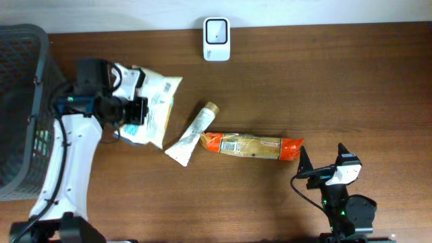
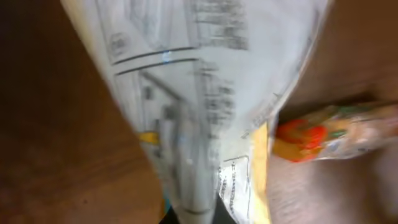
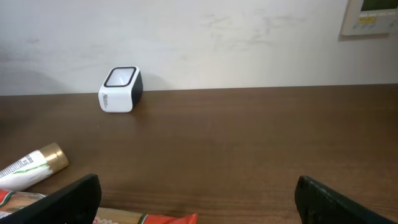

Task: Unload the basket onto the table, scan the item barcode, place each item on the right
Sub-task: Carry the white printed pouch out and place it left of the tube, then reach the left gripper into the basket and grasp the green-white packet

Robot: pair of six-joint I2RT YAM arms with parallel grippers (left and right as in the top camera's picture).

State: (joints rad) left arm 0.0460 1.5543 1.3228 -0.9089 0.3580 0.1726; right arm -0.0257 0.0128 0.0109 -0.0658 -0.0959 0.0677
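White printed film is what the left hand [image 1: 137, 110] has pinched flat between its pressed-together fingers. This is the pouch [image 1: 160, 100], which I take to be the item up for scanning. It sits toward the left end of the desk [image 1: 351, 88], just in from the dark mesh basket [image 1: 20, 101] at the left edge. The grip is on the pouch's left side and leaves most of the printed face free. I read that as a hold chosen so the pack can be carried and turned toward the scanner [image 1: 217, 39], a small white box with a dark window at the middle of the far edge. In the left wrist view the pouch fills the middle of the frame with blurred fine print, and no barcode can be made out.

The pouch's long axis runs roughly from the far edge toward the near edge, leaning a little, with one corner pointing far-right. It is lifted off the desk.

Two other packs lie near the desk's middle. A pale tube [image 1: 192, 133] with a gold cap lies slanted, and an orange packet [image 1: 253, 145] lies lengthwise along the desk, close beside the tube's flat end. The right hand [image 1: 322, 170] sits by the near edge with fingers spread wide, holding nothing — parked clear, I judge, so the left arm has the path to the scanner.
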